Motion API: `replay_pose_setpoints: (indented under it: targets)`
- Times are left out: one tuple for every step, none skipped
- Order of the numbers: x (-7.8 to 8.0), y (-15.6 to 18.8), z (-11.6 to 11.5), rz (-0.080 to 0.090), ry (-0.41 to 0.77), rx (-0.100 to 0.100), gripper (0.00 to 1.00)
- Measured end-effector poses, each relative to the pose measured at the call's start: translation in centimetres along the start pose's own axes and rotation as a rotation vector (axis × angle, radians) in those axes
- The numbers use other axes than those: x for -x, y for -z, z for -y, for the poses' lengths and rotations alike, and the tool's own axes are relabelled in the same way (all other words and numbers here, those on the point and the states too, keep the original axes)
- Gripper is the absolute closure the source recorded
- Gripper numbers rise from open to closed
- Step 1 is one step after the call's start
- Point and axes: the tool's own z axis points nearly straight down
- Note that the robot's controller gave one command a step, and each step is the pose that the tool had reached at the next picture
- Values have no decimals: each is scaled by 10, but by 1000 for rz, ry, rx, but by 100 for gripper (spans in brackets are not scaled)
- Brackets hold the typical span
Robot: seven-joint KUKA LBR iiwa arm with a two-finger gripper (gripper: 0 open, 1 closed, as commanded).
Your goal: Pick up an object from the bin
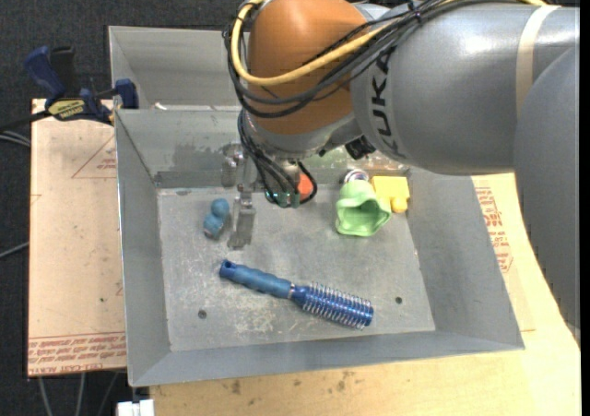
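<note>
My gripper [240, 235] hangs low over the left middle of the bin floor, under the orange wrist cover. Just to its left, almost touching it, lies a small light-blue lump [218, 218]. A blue hairbrush [300, 294] lies on the floor in front of the gripper. Its handle points left and its bristled head points right. Nothing shows in the gripper's grasp.
A crumpled green soft thing [359, 213] lies to the right of the gripper, with a yellow block [392, 192] against its far side. The arm and its cables cover the back of the bin. Bare floor shows at the front left and front right.
</note>
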Motion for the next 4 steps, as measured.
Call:
replay_pose_setpoints:
  targets:
    - [-30,-130,29,-2,-62,-2,0]
    - [-25,-171,76,3,-66,-2,0]
    - [-24,-168,72,8,-62,2,100]
    - [-29,-20,74,15,-34,2,100]
